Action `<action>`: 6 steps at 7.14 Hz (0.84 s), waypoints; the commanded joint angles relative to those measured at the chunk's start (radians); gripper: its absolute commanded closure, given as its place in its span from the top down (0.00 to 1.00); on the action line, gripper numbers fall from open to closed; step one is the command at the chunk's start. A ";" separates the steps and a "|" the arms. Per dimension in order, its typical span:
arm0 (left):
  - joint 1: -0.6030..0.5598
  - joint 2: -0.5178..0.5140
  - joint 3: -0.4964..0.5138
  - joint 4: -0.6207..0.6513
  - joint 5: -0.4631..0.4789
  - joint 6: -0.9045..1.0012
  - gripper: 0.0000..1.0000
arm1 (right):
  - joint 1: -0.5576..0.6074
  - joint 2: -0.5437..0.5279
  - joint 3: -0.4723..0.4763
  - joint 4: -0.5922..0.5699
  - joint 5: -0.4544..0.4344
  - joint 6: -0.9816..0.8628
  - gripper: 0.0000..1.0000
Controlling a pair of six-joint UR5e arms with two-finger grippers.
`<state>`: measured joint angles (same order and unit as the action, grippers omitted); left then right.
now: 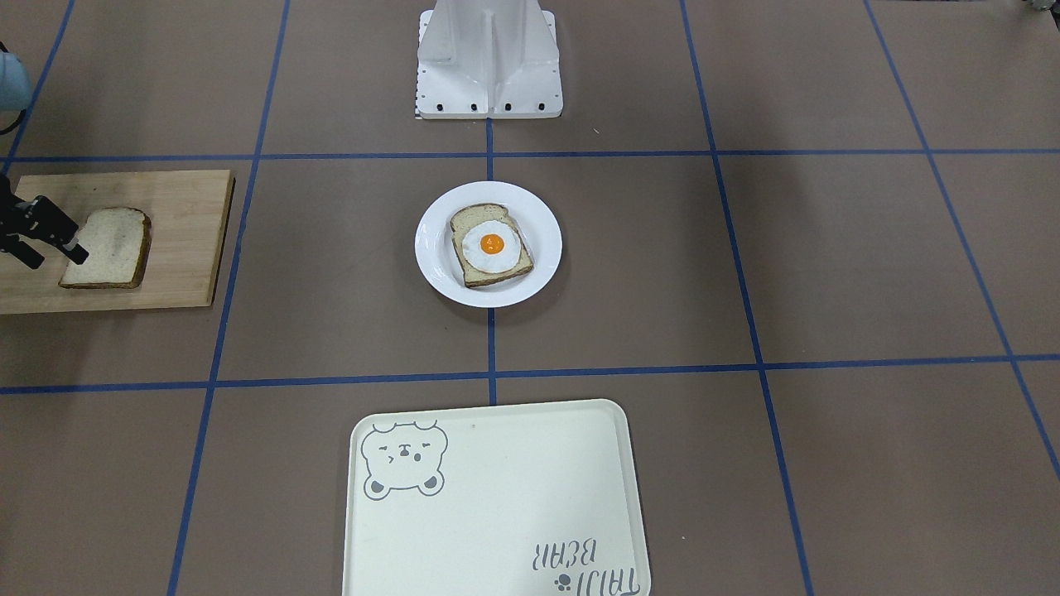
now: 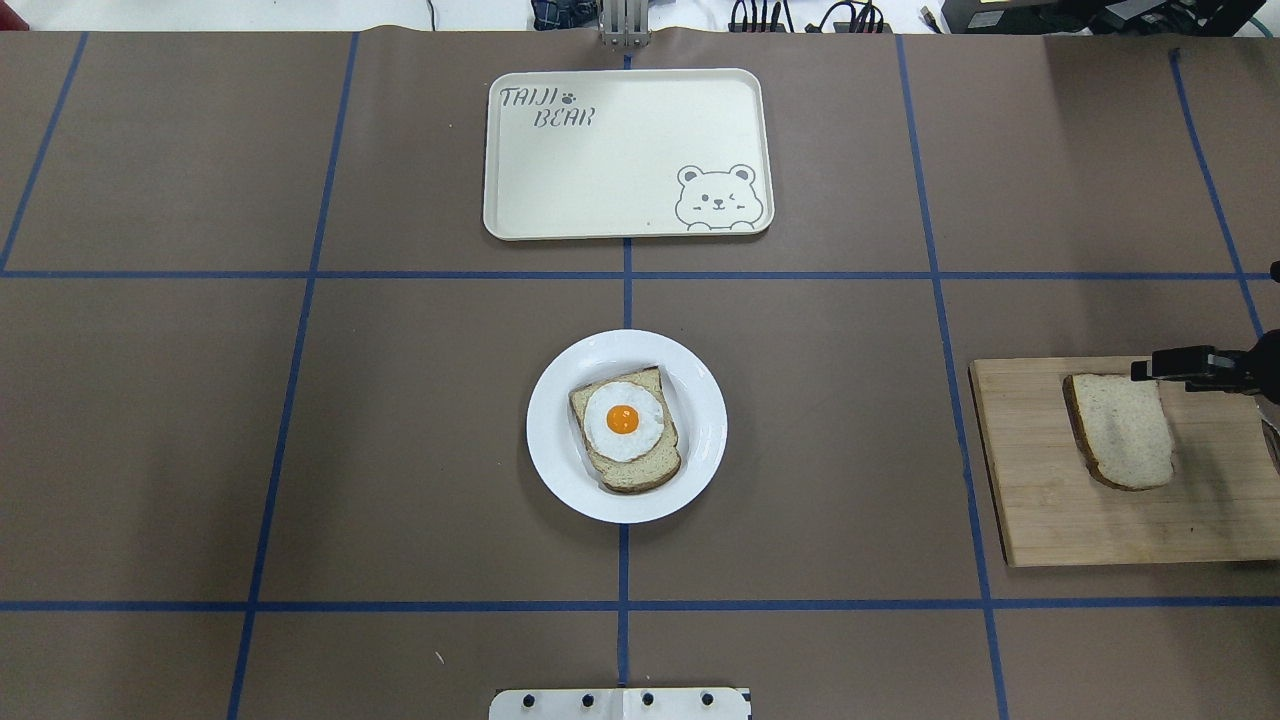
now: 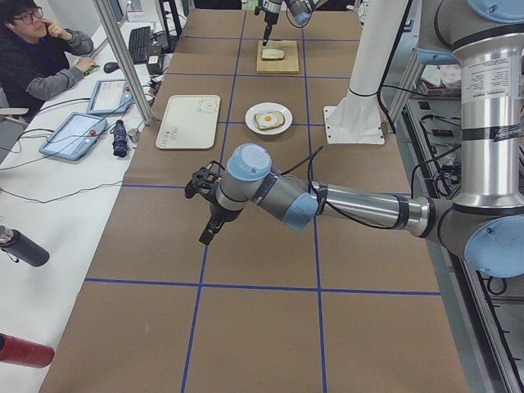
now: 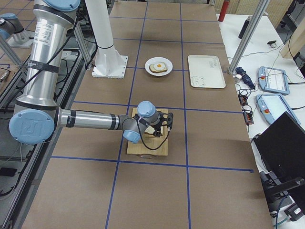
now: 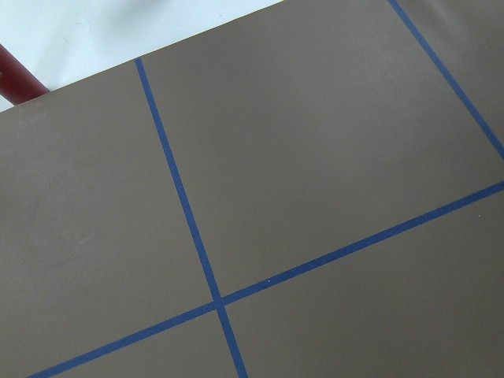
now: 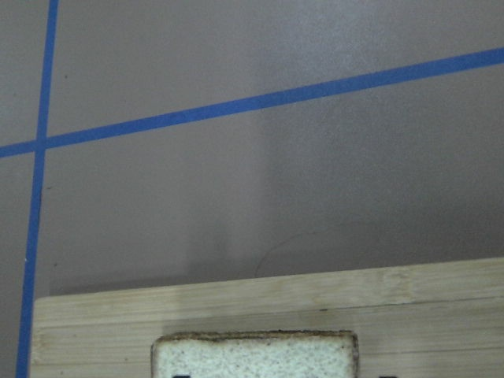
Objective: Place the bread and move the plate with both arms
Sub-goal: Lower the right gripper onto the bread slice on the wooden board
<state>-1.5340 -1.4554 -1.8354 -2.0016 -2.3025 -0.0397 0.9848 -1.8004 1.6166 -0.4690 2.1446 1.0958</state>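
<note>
You have the plain pale slice of sandwich bread with a dark brown crust [image 2: 1122, 430] lying on a rectangular light wooden cutting board [image 2: 1040, 500], far out on the robot's right side of the brown tabletop [image 2: 400, 450]. Right end effector [image 1: 55, 258]: black, two-fingered, reaching in over the board's outer side. Its fingers are parted with a plain gap, one fingertip [image 1: 76, 253] over the slice's outer edge and the other off the slice, above the board; it has hold of nothing. Right wrist view: the slice's crusted edge sits low and centred, with the board beyond it, then tabletop crossed by blue tape lines. The round glossy white plate [image 2: 700, 395] sits at the tabletop's middle, well apart from the board, and carries a second bread slice topped with a fried egg [image 2: 622, 422]. Cream rectangular tray with a bear drawing [image 2: 620, 170]: beyond the plate, on the side away from the robot, not touching it. Left end effector [image 3: 205, 236]: hangs above the tabletop toward the robot's left end, well apart from the plate. You see it only in the side view, and it is wide open. Left wrist view gives mostly tabletop and tape.
</note>
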 commanded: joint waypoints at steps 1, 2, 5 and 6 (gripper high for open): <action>0.000 0.001 -0.001 0.000 0.000 0.000 0.99 | -0.058 -0.016 -0.003 0.004 -0.049 -0.014 0.73; 0.000 0.001 -0.002 0.000 0.000 0.000 0.99 | -0.075 -0.016 -0.010 0.003 -0.066 -0.014 0.70; 0.000 0.001 -0.001 -0.002 0.000 0.000 0.99 | -0.080 -0.020 -0.017 0.003 -0.065 -0.053 0.62; 0.000 0.000 -0.001 -0.002 0.000 0.000 0.99 | -0.081 -0.020 -0.018 0.000 -0.066 -0.053 0.56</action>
<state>-1.5340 -1.4545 -1.8368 -2.0033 -2.3025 -0.0399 0.9048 -1.8196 1.6004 -0.4671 2.0795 1.0518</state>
